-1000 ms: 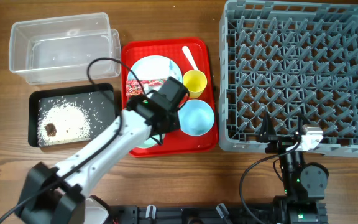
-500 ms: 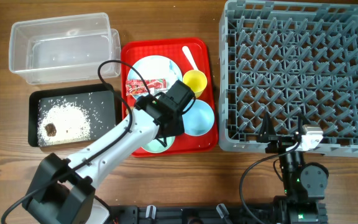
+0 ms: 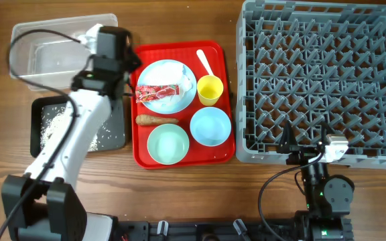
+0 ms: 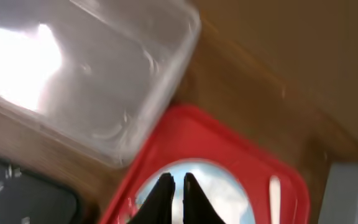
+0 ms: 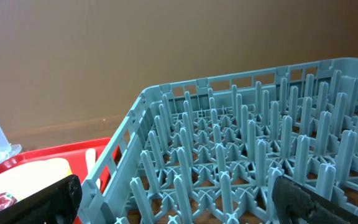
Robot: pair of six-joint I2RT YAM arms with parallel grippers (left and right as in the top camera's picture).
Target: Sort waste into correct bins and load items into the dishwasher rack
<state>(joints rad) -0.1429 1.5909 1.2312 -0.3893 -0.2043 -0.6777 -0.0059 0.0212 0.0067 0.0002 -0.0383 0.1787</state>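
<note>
Wooden table [image 3: 179, 194], waste sorting

Left gripper [image 4: 176, 182] jaws pinched together, nothing held, by clear plastic rectangular tub [image 3: 52, 60]; right gripper [image 5: 174, 186] jaws spread wide, empty. Red printed wrapper [image 3: 157, 90] lies on round pale blue plate [image 3: 169, 70]. Risk: closed jaws shove wrapper aside

left arm [image 3: 102, 73] hovering over clear tub [image 3: 45, 57] edge beside red tray [image 3: 139, 150]; wrapper [image 3: 158, 92] lying on plate [image 3: 169, 70]; carrot stick [image 3: 156, 120] lying between plate and mint bowl [image 3: 168, 144]; rice [image 3: 49, 126] sitting in black tray [image 3: 114, 127]; rack [image 3: 324, 80] standing apart on counter [image 3: 200, 194]
</note>
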